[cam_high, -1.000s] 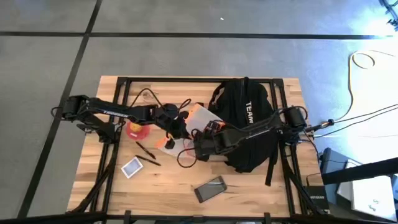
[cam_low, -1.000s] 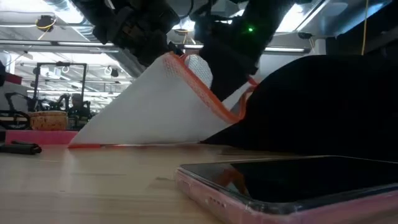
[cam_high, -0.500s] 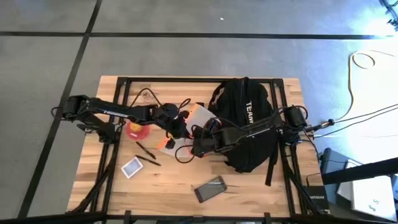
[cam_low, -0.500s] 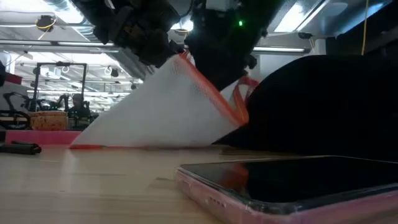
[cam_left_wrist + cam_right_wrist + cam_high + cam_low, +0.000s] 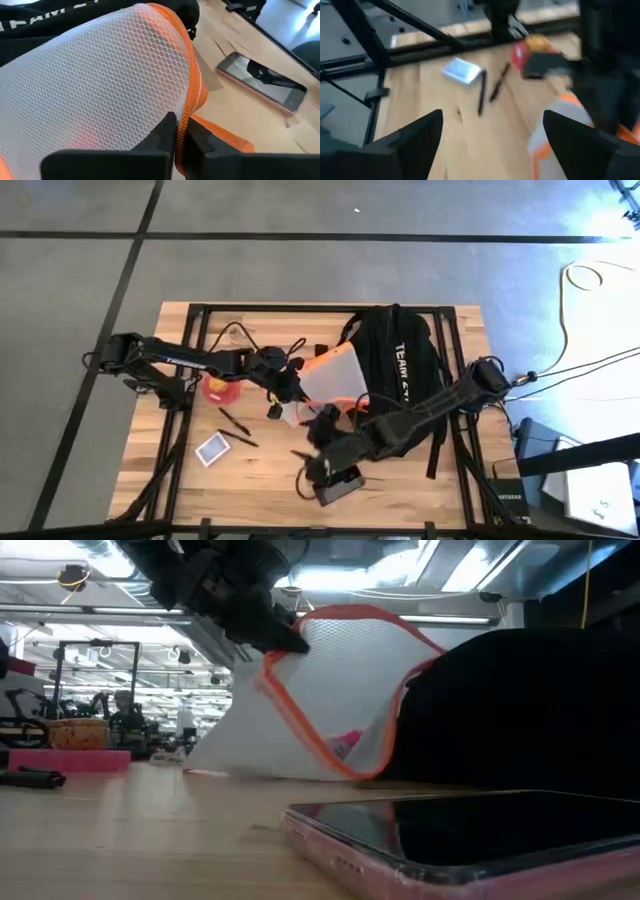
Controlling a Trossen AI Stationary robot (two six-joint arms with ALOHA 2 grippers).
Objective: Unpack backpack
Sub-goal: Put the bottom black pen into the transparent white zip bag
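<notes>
- Backpack (image 5: 400,385), black with white lettering, lies on the table's (image 5: 250,470) right half, from the far edge toward the near one.
- Smartphone (image 5: 338,483) in a pink case lies nearest the front edge, screen up.
- Right claw (image 5: 318,452) hangs just above and beside the phone, fingers spread wide, holding nothing.
- Small card box (image 5: 212,448) and two black pens (image 5: 236,428) lie left of it, with bare wood around them.
- Left claw (image 5: 179,135) is pinched narrowly on the orange zipper edge of a white mesh pouch (image 5: 328,375), which is lifted and touching the backpack's left side.
- Red-and-yellow object (image 5: 221,387) sits beneath the left arm, farther back.
</notes>
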